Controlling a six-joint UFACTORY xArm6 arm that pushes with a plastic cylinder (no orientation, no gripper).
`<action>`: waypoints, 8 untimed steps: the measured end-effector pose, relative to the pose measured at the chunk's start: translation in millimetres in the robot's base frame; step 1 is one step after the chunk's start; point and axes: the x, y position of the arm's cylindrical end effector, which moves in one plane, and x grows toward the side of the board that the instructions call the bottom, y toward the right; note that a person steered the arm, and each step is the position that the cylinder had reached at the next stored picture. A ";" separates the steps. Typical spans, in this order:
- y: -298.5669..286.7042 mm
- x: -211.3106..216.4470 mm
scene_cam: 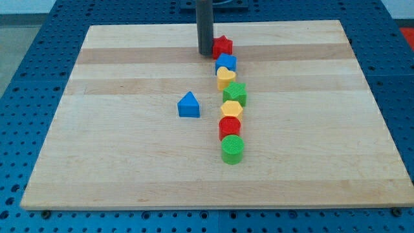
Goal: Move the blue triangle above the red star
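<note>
The blue triangle [189, 105] lies near the middle of the wooden board [116, 162], left of a column of blocks. The red star [222, 46] sits at the top of that column, near the board's top edge. My tip [206, 54] stands just left of the red star, almost touching it, well above and right of the blue triangle.
Below the red star, in a line down the view: a blue block [226, 63], a yellow heart [225, 78], a green star [235, 93], a yellow hexagon [231, 109], a red cylinder [229, 127] and a green cylinder [233, 149].
</note>
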 end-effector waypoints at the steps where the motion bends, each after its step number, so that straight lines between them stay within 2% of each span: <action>1: 5.9 0.0; 2: -12.3 0.0; 3: -99.5 55.0; 4: -162.1 141.6; 5: -142.2 215.1; 6: -80.5 236.7; 7: -29.0 227.3; 8: -15.8 190.3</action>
